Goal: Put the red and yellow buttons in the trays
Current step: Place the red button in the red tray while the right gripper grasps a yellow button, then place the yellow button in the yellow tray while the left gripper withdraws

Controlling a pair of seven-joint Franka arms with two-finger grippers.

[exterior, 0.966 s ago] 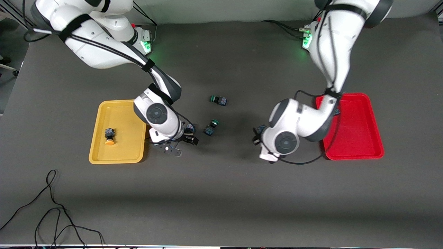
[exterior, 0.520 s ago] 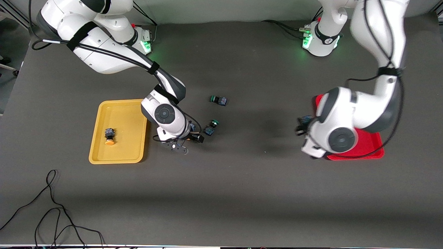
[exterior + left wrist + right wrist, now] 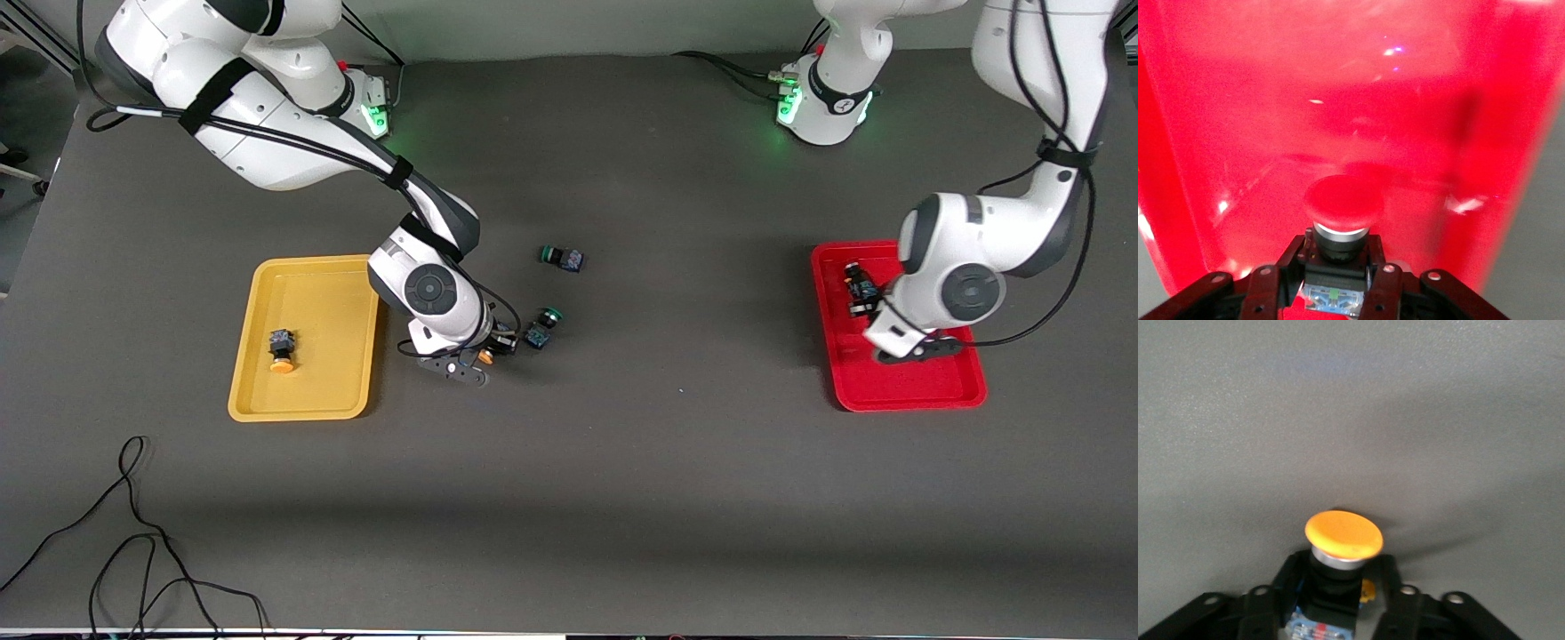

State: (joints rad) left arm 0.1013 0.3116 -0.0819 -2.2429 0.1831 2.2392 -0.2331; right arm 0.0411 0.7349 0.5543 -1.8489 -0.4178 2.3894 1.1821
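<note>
My left gripper [image 3: 859, 292] is over the red tray [image 3: 916, 391], shut on a red button [image 3: 1343, 203]. Its fingers [image 3: 1383, 280] clamp the dark body, and the cap points at the tray floor [image 3: 1358, 100]. I cannot pick out a second red button. My right gripper [image 3: 487, 354] is low over the table between the yellow tray [image 3: 302, 411] and a green button, shut on a yellow button [image 3: 1343, 535]. Its orange cap [image 3: 484, 356] shows in the front view. Another yellow button [image 3: 281, 349] lies in the yellow tray.
Two green-capped buttons lie on the table: one [image 3: 540, 329] right beside my right gripper, one [image 3: 562, 258] farther from the front camera. A black cable [image 3: 133, 533] loops on the table near the front camera at the right arm's end.
My left arm swung from the table's middle to over the red tray, carrying the red button. My right gripper shifted slightly toward the near green button, and the orange cap now shows at it.
</note>
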